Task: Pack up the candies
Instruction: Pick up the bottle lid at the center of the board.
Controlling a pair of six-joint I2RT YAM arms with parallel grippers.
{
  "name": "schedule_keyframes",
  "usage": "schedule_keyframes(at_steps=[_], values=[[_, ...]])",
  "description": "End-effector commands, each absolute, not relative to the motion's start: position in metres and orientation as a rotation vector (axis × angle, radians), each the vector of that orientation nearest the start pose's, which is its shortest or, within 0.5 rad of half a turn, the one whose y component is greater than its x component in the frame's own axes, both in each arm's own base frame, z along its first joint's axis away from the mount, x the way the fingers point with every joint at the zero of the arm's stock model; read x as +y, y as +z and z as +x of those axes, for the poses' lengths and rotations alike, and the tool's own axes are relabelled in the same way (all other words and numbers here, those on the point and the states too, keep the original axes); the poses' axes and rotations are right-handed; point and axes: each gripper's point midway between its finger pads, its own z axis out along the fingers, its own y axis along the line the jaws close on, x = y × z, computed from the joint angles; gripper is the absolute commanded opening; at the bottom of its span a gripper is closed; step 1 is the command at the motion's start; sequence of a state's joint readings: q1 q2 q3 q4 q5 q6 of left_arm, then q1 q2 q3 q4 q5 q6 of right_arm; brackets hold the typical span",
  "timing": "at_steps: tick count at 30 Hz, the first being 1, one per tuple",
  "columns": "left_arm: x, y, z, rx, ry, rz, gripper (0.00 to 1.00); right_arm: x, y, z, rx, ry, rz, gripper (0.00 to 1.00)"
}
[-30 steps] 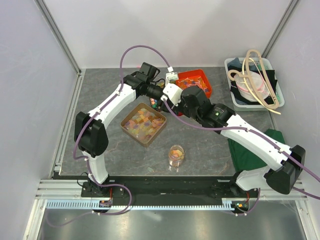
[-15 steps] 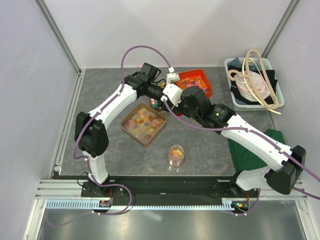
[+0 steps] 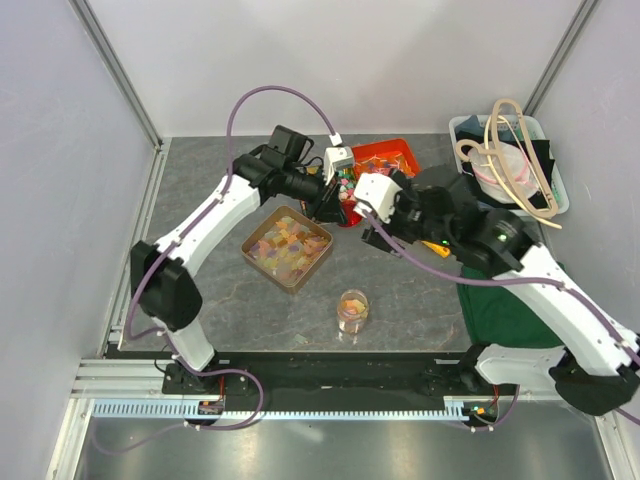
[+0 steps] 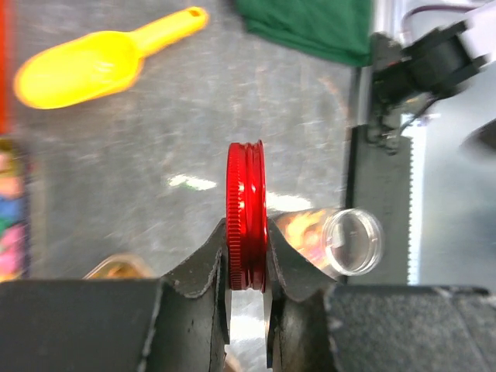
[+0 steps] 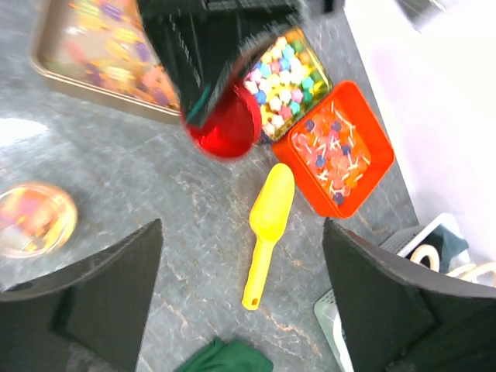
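The candies (image 3: 287, 246) are pale pastel pieces lying in a brown square tray (image 3: 262, 262) at the table's middle left; they also show in the right wrist view (image 5: 97, 46). A clear jar (image 3: 352, 310) in front of the tray holds some of them and stands without a lid; it also shows as the jar (image 4: 345, 240). My left gripper (image 3: 330, 204) is shut on a red screw lid (image 4: 246, 217), held edge-on above the table. My right gripper (image 5: 244, 302) stands open and holds nothing, just right of the lid (image 5: 226, 128).
A yellow scoop (image 5: 267, 225) lies on the table below my right gripper. Behind it are a tin of bright star-shaped candies (image 5: 283, 74) and an orange tray (image 3: 388, 160). A white bin (image 3: 505, 165) stands at the back right and a green cloth (image 3: 510, 300) lies at the right.
My right gripper has opened and pulled back to the right, away from the left gripper. The left gripper has closed on the red lid and shifted slightly.
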State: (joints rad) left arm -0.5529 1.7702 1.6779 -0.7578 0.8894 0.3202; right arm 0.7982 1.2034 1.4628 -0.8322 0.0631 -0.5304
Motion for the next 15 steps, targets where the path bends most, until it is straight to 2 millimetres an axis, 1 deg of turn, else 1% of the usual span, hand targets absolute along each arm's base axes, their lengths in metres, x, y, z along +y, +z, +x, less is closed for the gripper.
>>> schedule_keyframes(at_steps=[1, 2, 3, 4, 5, 6, 7, 8, 9, 10, 11, 12, 13, 14, 15], values=[[-0.303, 0.266, 0.301, 1.775, -0.823, 1.375, 0.02, 0.205, 0.330, 0.218, 1.668, 0.247, -1.418, 0.93], [-0.298, 0.273, 0.299, 1.760, -0.767, 1.370, 0.02, 0.202, 0.327, 0.215, 1.669, 0.249, -1.441, 0.96], [-0.292, 0.278, 0.299, 1.751, -0.722, 1.365, 0.02, 0.198, 0.321, 0.212, 1.686, 0.251, -1.459, 0.96], [-0.283, 0.281, 0.305, 1.748, -0.620, 1.359, 0.02, 0.196, 0.317, 0.210, 1.696, 0.252, -1.472, 0.97], [-0.277, 0.294, 0.298, 1.711, -0.566, 1.358, 0.02, 0.193, 0.311, 0.210, 1.715, 0.242, -1.483, 0.97], [-0.271, 0.301, 0.297, 1.688, -0.517, 1.355, 0.02, 0.190, 0.308, 0.211, 1.730, 0.236, -1.489, 0.97], [-0.261, 0.307, 0.302, 1.667, -0.409, 1.355, 0.02, 0.187, 0.307, 0.212, 1.735, 0.234, -1.493, 0.97], [-0.255, 0.322, 0.292, 1.617, -0.354, 1.354, 0.02, 0.186, 0.308, 0.210, 1.735, 0.250, -1.499, 0.97], [-0.250, 0.329, 0.292, 1.593, -0.296, 1.351, 0.02, 0.182, 0.309, 0.212, 1.741, 0.248, -1.496, 0.97], [-0.236, 0.339, 0.296, 1.576, -0.176, 1.333, 0.02, 0.181, 0.312, 0.210, 1.736, 0.260, -1.500, 0.97], [-0.233, 0.347, 0.293, 1.548, -0.127, 1.335, 0.02, 0.178, 0.316, 0.207, 1.738, 0.278, -1.507, 0.97], [-0.216, 0.363, 0.293, 1.511, -0.009, 1.316, 0.02, 0.177, 0.318, 0.205, 1.719, 0.278, -1.530, 0.97], [-0.214, 0.370, 0.287, 1.480, 0.037, 1.326, 0.02, 0.175, 0.325, 0.205, 1.713, 0.275, -1.531, 0.97], [-0.208, 0.376, 0.285, 1.457, 0.090, 1.328, 0.02, 0.171, 0.320, 0.204, 1.747, 0.277, -1.546, 0.96], [-0.190, 0.390, 0.282, 1.418, 0.197, 1.320, 0.02, 0.167, 0.320, 0.205, 1.758, 0.266, -1.550, 0.96]])
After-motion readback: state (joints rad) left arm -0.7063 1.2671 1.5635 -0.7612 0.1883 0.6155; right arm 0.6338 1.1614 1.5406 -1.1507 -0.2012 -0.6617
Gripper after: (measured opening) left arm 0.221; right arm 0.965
